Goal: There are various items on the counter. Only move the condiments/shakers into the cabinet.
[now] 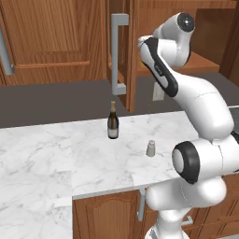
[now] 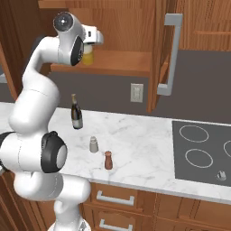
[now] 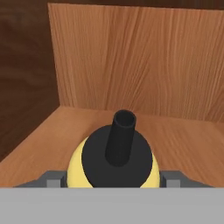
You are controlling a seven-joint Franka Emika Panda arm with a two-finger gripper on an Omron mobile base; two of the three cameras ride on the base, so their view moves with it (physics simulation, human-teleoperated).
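So the gripper point(image 3: 114, 180) is up inside the open wall cabinet point(image 2: 122, 63), clamped on the yellow squeeze bottle point(image 3: 114, 164). In the hand view its two grey finger pads point(image 3: 53, 180) sit tight against either side of the bottle's round body, with the black pointed cap point(image 3: 119, 140) sticking up right between them. The right base view shows a bit of yellow just below the hand, at about the level of the cabinet shelf point(image 2: 131, 61). I honestly can't tell whether the bottle's base is touching the shelf or hanging just above it.

Far below the gripper, on the marble counter point(image 2: 149, 153), the rest is waiting: the grey shaker point(image 2: 93, 144), the brown shaker point(image 2: 108, 160) just beside it, and the wine bottle point(image 2: 76, 113), which isn't a condiment and should stay put.

What could go wrong, I'd guess: letting go while the bottle is above the shelf or tilted would tip it, and it's round enough to roll out the open front. The shelf's back wall is close ahead of the fingers, so pushing further in could jam the bottle. Pulling out could also clip the open door with the long grey bar handle point(image 2: 170, 54), off to the hand's side.
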